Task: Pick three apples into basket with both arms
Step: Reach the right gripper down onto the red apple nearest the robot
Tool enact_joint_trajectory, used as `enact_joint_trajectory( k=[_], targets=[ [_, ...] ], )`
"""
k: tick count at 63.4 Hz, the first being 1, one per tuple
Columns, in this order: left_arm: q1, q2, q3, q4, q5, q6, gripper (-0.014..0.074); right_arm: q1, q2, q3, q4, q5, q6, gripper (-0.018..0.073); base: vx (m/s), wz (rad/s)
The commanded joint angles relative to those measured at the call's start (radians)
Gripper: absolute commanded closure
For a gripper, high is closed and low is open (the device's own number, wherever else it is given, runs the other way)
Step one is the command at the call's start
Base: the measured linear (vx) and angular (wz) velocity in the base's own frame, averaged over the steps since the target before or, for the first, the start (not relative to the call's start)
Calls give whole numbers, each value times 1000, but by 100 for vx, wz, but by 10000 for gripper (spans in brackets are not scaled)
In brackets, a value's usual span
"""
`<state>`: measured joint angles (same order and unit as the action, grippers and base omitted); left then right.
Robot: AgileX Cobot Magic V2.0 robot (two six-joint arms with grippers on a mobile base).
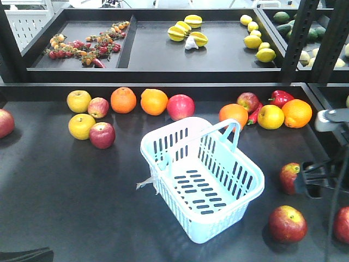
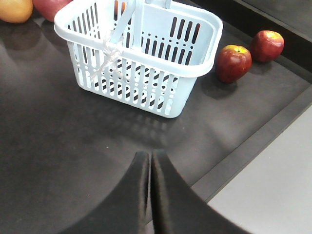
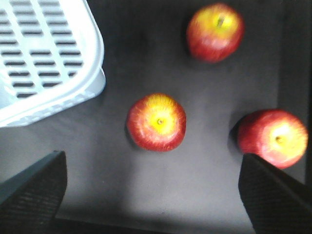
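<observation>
The pale blue basket sits slantwise in the middle of the dark table. Its handle is swung up toward the far side, and a clear scrap is tied at its left rim. To its right, out on the table, lie three red fruits with yellow blush. The far apple is near the basket's right corner, the near apple is closer to the front, and the edge apple is half cut off at the side of the view. None of them touches the basket. The right gripper hangs over this group with its fingers spread wide and nothing between them. Its own camera shows one apple centred just ahead of the tips, clear of both. That is the near apple, though the black jaw shows right beside the far one from the front. The left gripper sits low at the near left, well apart from the basket. It points toward the basket's slotted side, with its two fingers pressed flat together on nothing. Along the back of the table runs a row of oranges, yellow apples, other red apples and red peppers. Behind that row is a shelf holding lemons.
</observation>
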<state>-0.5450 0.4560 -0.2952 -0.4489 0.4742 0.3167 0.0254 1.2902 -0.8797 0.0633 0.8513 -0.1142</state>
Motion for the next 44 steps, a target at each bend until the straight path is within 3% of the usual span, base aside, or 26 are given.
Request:
enact_joint_trajectory(
  k=[1, 44],
  targets=[
    [-2, 3, -25, -23, -67, -9, 604, -2, 70, -45, -8, -38, -7, -106, 0, 0],
    [-2, 3, -25, -23, -67, -9, 604, -2, 490, -142, 8, -56, -4, -90, 0, 0]
  ],
)
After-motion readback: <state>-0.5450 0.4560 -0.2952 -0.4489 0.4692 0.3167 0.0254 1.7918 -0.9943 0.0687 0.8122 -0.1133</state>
